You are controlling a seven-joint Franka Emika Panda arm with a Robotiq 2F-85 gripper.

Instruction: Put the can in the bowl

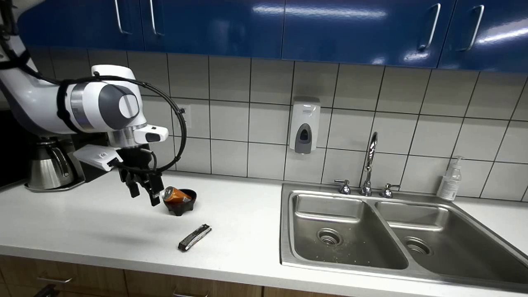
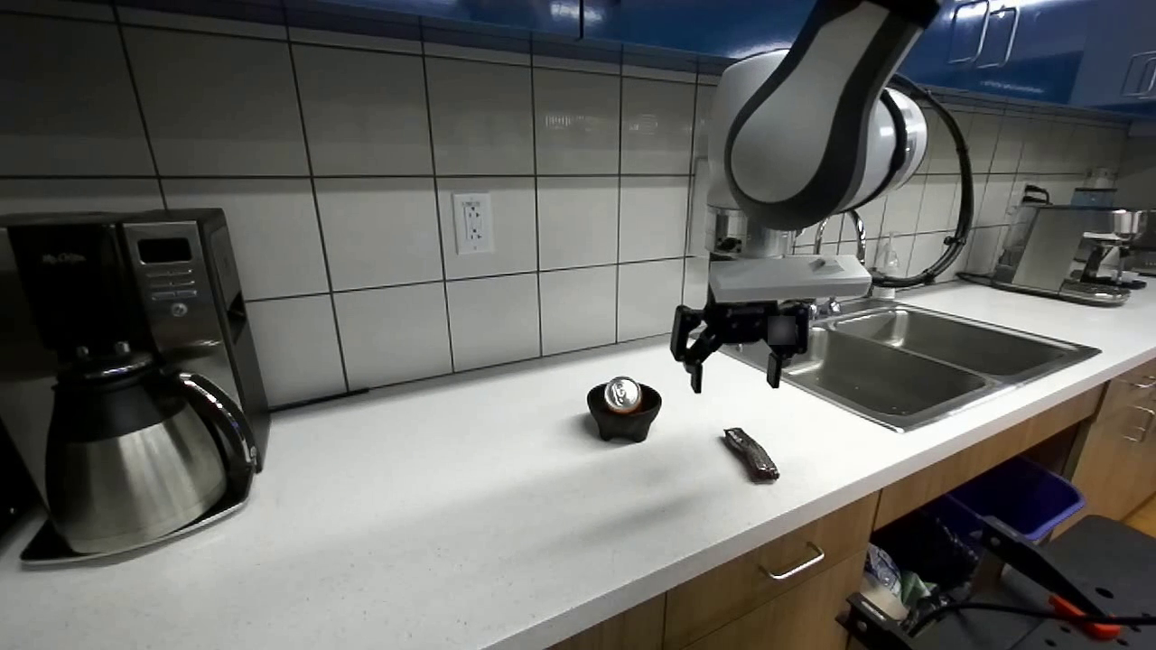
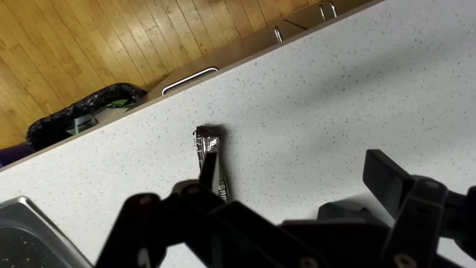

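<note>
The orange can lies tilted inside the black bowl, its silvery end up against the rim; the can shows in both exterior views. The bowl stands on the counter and also shows in both exterior views. My gripper is open and empty, above the counter near the bowl, in both exterior views. In the wrist view my gripper has its fingers wide apart. Part of the bowl shows behind the gripper there; the can is hidden in that view.
A slim dark wrapped bar lies on the counter in front of the bowl; it also shows in the wrist view. A steel double sink is set into the counter. A coffee maker stands against the tiled wall.
</note>
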